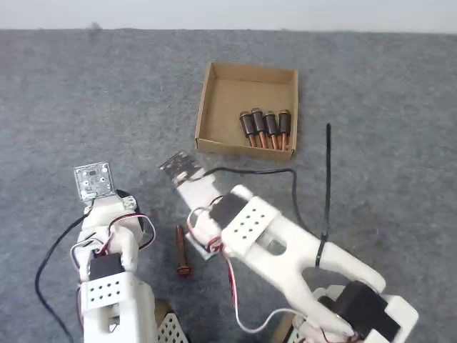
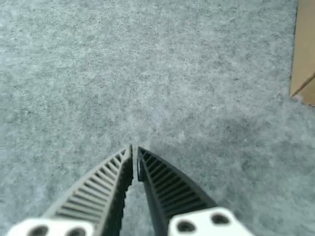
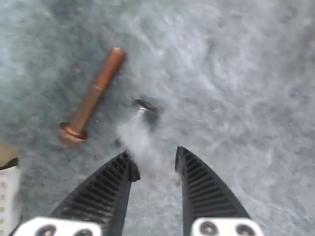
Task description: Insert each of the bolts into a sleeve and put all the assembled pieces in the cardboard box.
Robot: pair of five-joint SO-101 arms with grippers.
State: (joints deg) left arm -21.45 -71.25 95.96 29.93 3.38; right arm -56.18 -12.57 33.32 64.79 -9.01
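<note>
The right gripper (image 3: pixel 153 160) stands moderately open and empty. Just ahead of its fingertips, roughly in line with the gap, sits a short dark sleeve (image 3: pixel 145 109), too blurred to tell its axis. Beside the sleeve lies the smooth copper-coloured bolt (image 3: pixel 91 98), flanged head nearer the gripper and shank slanting away. The left gripper (image 2: pixel 134 148), closed on nothing, is over nubby grey carpet (image 2: pixel 147 73), farther off. The cardboard box (image 1: pixel 204 103) holds four assembled pieces (image 1: pixel 265 128).
</note>
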